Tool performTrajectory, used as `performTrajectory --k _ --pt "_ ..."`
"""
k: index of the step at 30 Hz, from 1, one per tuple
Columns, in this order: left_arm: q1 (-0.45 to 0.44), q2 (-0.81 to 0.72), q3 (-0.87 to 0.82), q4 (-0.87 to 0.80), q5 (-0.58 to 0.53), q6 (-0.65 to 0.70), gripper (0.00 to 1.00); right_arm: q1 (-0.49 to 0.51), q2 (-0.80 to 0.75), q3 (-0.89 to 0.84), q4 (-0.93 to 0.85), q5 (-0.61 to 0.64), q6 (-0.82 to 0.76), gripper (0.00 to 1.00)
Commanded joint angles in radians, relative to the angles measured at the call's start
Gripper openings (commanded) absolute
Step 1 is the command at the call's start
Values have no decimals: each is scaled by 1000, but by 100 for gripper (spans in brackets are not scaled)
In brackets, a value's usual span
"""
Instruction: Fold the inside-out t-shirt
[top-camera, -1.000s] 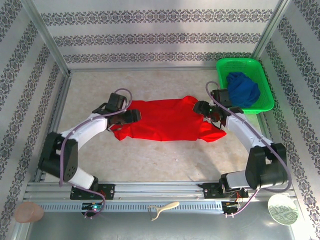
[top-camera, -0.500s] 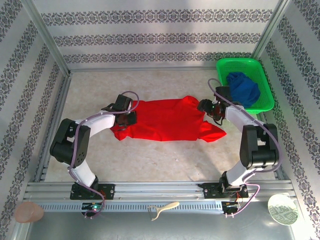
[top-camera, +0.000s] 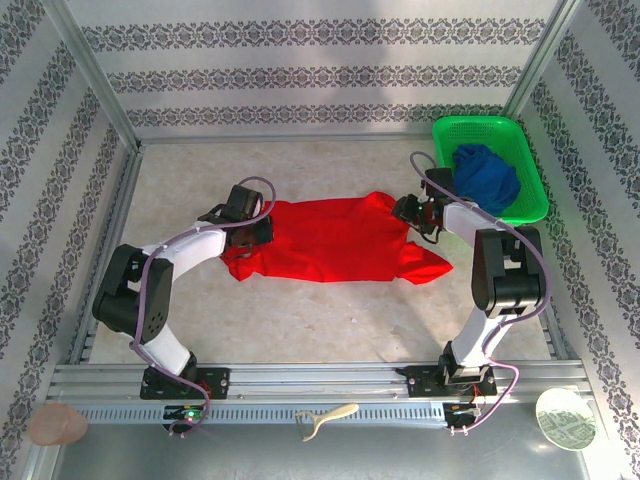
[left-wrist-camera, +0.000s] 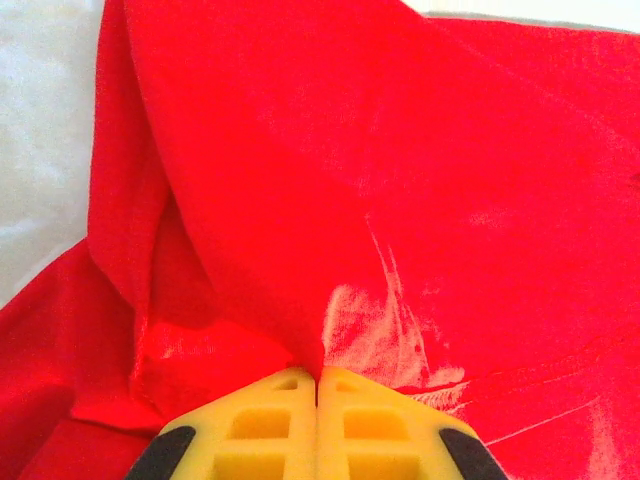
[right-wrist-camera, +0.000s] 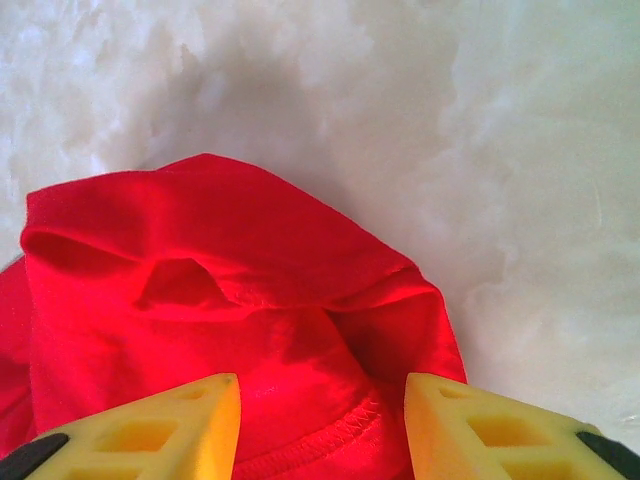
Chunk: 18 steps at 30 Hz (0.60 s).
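The worktop (top-camera: 300, 320) carries the inside-out t-shirt (top-camera: 330, 240) spread flat across its middle, plain red side up, running left to right between the two arms. It has barely shifted over the last second. At the far right, well apart from the shirt, the green basket (top-camera: 445, 130) holds the blue garment (top-camera: 487, 178), untouched.

The change is at the two ends of the shirt. The left gripper (left-wrist-camera: 318, 375), which stood wide over the left edge a second ago, has clamped shut on a pinch of red cloth; a ridge of fabric rises from between its closed fingers. The right gripper (right-wrist-camera: 322, 400) has moved in on the far right corner and its jaws have drawn narrower, but a gap remains: they straddle a bunched, stitched hem without pressing it yet.

So one end looks secured and the other is about to be. Once the right closes, both arms should be able to lift or stretch the shirt. Pulling before that would likely drag it sideways.
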Motion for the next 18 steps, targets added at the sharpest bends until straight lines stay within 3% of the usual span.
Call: performTrajectory --k 1,5,7,9,11,18 --pt "-5 -16 17 27 10 0 0 16 39 30 26 -15 8 48" --pt "-6 -17 18 29 16 -2 0 22 77 36 32 -13 16 51" --pt "-5 -18 21 27 19 -2 0 26 92 43 33 -17 18 46" --pt "-6 -21 23 28 17 1 0 28 101 50 33 -25 14 28" --pt "-3 -24 23 26 17 1 0 28 94 60 24 -26 6 0" --pt "82 -72 156 -29 55 -9 0 14 -106 145 -82 -65 -7 0"
